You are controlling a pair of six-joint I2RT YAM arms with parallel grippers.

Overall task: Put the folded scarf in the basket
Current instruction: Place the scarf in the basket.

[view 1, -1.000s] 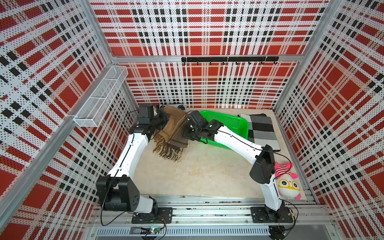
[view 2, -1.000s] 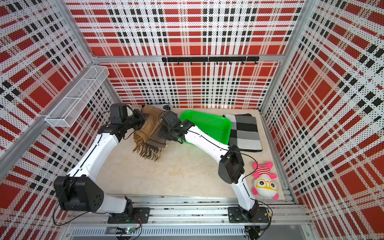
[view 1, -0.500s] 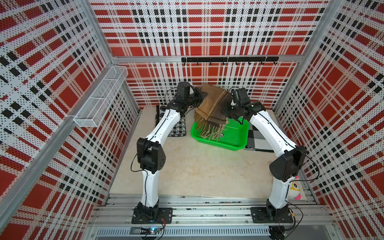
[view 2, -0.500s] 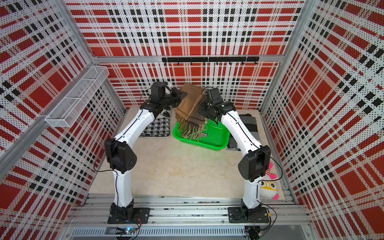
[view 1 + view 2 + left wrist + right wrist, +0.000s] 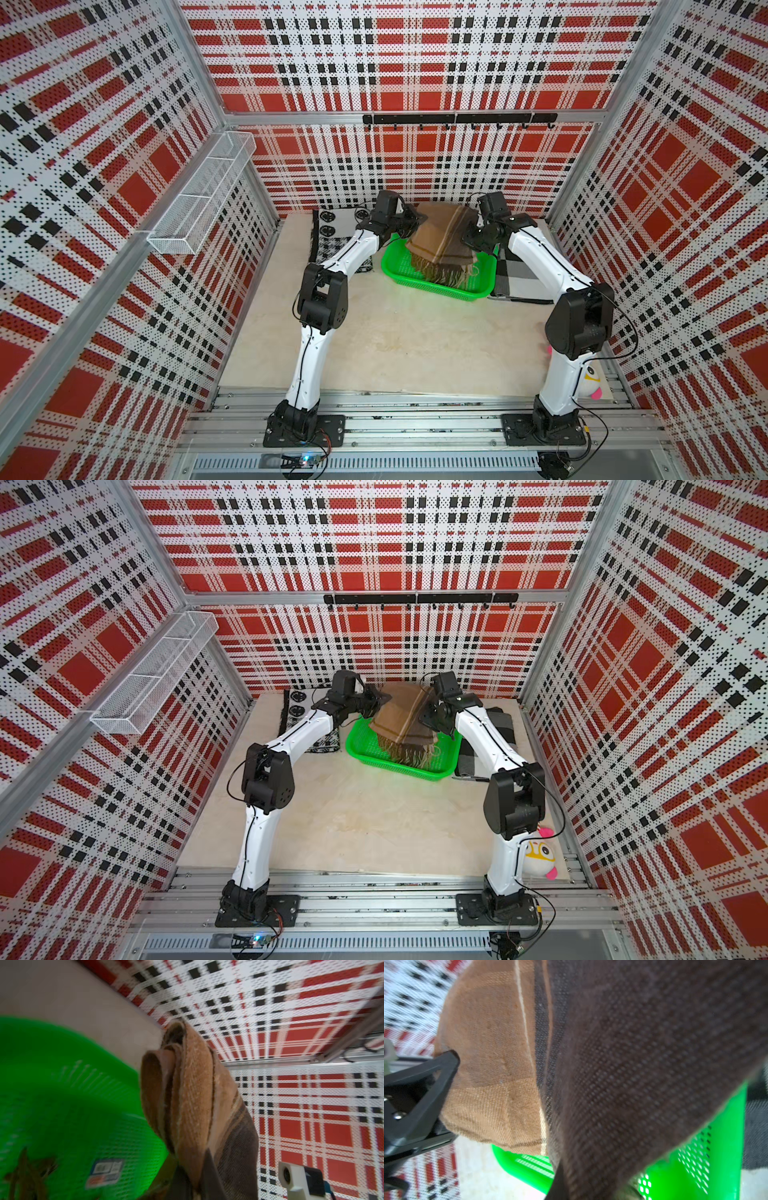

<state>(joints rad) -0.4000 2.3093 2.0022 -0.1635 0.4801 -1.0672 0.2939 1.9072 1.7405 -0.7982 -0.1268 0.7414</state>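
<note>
Soft, light scarf (image 5: 442, 237) sags over basket (image 5: 397, 266), left gripper (image 5: 417, 220) and right gripper (image 5: 467, 239) each clamped on a folded edge, probably the best hold.

Red-white-black plaid perforated walls (image 5: 415, 62) surround a pale beige floor (image 5: 415, 340), with a black hook rail (image 5: 457, 119) at the back

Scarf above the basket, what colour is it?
Folded woven scarf: tan and dark brown, cream stripe; right wrist view.

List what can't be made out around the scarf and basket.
- Sticker in the basket: blurred in the left wrist view, print unreadable.
- Basket floor: mostly covered by the scarf in both top views.
- Right gripper: tips buried in scarf, right wrist view.
- Toy: half behind the right arm, both top views.
</note>
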